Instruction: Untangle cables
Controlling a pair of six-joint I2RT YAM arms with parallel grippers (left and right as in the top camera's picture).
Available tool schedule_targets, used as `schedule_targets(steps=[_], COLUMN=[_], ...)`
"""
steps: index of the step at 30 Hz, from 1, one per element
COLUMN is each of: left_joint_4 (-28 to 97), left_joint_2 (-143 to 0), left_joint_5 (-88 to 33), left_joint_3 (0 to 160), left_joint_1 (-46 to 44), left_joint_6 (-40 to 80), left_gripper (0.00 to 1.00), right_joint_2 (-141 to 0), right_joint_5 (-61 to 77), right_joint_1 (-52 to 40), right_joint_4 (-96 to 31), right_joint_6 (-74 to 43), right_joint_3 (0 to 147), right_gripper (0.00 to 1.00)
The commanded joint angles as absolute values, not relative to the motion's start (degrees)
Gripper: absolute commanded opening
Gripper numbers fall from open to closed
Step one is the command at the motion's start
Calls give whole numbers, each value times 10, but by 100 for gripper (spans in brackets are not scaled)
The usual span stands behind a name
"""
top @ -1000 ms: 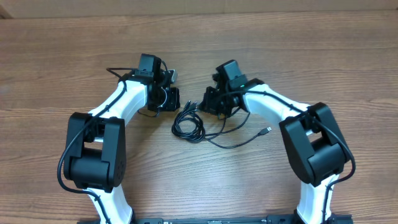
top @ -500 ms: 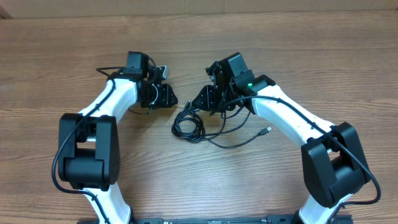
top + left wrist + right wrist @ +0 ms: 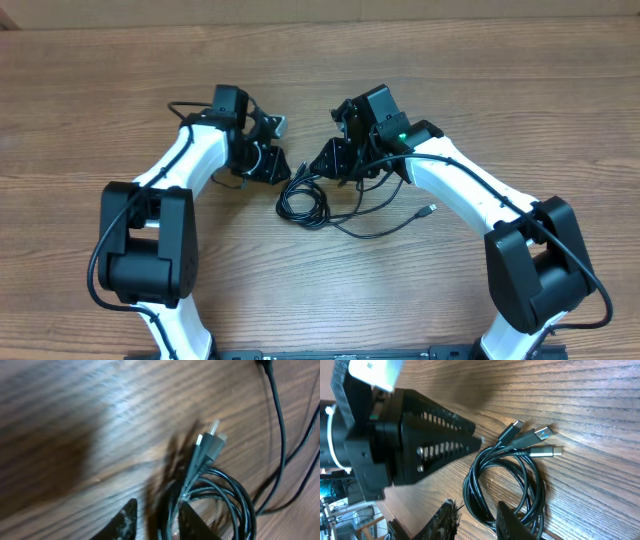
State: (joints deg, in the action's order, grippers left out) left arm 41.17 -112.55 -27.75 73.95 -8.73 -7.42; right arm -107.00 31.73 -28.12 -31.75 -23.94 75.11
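Overhead: the cables (image 3: 305, 200) lie coiled on the table (image 3: 100, 100), and one silver-tipped plug (image 3: 430, 210) trails toward 3 o'clock. The left gripper (image 3: 280, 170) sits at the coil's 10 o'clock and the right gripper (image 3: 318, 166) at 1 o'clock.

Left wrist: the jaws are slightly parted with cable strands between them. The plugs (image 3: 212, 440) lie at 1 o'clock.

Right wrist: the jaws are likewise parted over the coil. A white patch on the left gripper sits at 11 o'clock, any print on it unreadable.

Overhead looks straight down on the table (image 3: 90, 90) from far. Left wrist cam sits close and low, facing past the left gripper (image 3: 159, 522) onto the cables (image 3: 202, 455). Right wrist cam does likewise past the right gripper (image 3: 476, 520). I see those cables in all three.
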Motion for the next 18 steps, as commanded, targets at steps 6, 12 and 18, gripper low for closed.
schedule_targets(steps=[6, 12, 18], left_joint_4=[421, 443, 453], left_joint_2=[-1131, -1131, -1131], left_joint_5=[-237, -204, -204], left_joint_3=[752, 752, 750], left_joint_1=[-103, -103, -110], left_joint_6=[-52, -14, -12], left_gripper=[34, 34, 33], right_joint_2=[-1062, -1062, -1062], right_joint_5=[318, 316, 296], right_joint_1=[-278, -278, -278], right_joint_4=[-323, -325, -330], right_joint_6=[-235, -234, -234], right_joint_3=[762, 762, 762], right_gripper=[26, 26, 27])
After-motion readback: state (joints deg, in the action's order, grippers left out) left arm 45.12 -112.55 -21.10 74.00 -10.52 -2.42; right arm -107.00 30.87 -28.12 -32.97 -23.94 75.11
